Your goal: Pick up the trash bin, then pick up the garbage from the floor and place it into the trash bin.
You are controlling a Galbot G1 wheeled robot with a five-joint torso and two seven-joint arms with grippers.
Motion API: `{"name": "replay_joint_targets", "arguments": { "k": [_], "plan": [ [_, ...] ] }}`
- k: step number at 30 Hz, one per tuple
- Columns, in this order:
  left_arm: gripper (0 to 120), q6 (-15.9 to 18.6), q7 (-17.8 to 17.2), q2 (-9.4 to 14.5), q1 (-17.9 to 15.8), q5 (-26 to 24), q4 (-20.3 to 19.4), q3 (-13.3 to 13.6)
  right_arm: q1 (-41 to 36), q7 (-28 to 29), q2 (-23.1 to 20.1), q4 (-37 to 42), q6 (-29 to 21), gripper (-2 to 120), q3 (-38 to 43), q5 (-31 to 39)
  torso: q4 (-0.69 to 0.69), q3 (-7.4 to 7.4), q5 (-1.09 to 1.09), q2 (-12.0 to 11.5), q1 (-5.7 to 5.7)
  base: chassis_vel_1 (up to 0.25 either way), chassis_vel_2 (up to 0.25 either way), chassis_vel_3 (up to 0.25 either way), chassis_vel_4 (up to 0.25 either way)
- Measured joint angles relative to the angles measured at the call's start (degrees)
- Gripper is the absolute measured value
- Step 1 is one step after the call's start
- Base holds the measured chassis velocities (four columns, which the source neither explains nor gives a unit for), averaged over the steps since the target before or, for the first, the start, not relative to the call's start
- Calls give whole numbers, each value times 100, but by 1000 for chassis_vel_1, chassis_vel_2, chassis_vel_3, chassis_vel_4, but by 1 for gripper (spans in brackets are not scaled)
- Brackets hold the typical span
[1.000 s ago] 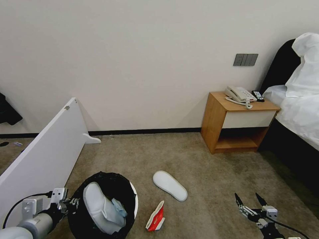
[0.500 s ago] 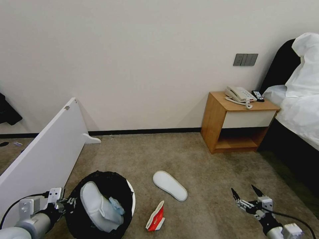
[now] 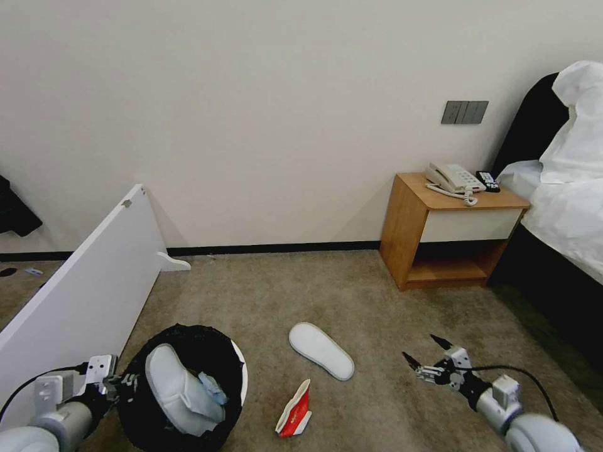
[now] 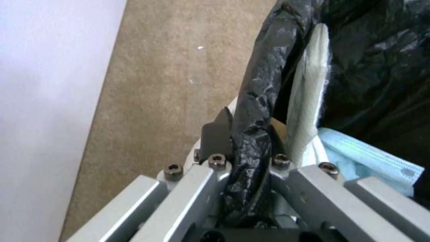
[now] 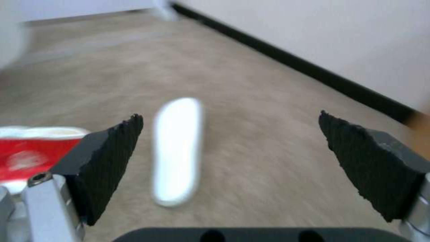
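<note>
The trash bin (image 3: 188, 333), white with a black bag over its rim, sits at the lower left. It holds a white slipper (image 3: 179, 389) and a pale blue mask (image 3: 212, 388). My left gripper (image 3: 129, 381) is shut on the bin's near rim; in the left wrist view its fingers (image 4: 217, 132) pinch the bagged rim (image 4: 264, 67). A second white slipper (image 3: 321, 350) lies on the carpet, with a red-and-white carton (image 3: 295, 411) in front of it. My right gripper (image 3: 419, 348) hovers open to the right of that slipper. The right wrist view shows the slipper (image 5: 177, 151) and carton (image 5: 36, 151) ahead.
A long white board (image 3: 81, 295) leans at the left beside the bin. A wooden nightstand (image 3: 449, 232) with a phone stands against the wall at the right, next to a bed (image 3: 565, 201). Open carpet lies between them.
My right gripper has swung left toward the floor slipper, still open. The bin, held by my left gripper, has shifted slightly left in view.
</note>
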Motion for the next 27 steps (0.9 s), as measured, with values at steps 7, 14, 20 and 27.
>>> {"name": "replay_joint_targets", "arguments": {
  "k": [7, 14, 20, 27],
  "plan": [
    [2, -11, 24, 40, -230, -3, 116, 135, 2545, -3354, 616, -2081, 589, 100, -1854, -289, 0, 1, -4, 0, 0, 0, 0, 0, 0],
    [2, -10, 43, 43, -297, 111, 122, 245, 3347, -3869, 1364, -2919, 1039, 100, -2352, -1607, -7, 0, -4, 0, 0, 0, 0, 0, 0],
    [2, -11, 67, 53, -303, 115, 66, 213, 3942, -4053, 2380, -3660, 1628, 100, -2579, -2684, -1, 0, 0, 0, 0, 0, 0, 0, 0],
    [2, -22, 85, 40, -255, 131, 6, 119, 4414, -4198, 3117, -4208, 1976, 100, -2703, -3663, -2, 0, -2, 1, 0, 0, 0, 0, 0]
  ]
}}
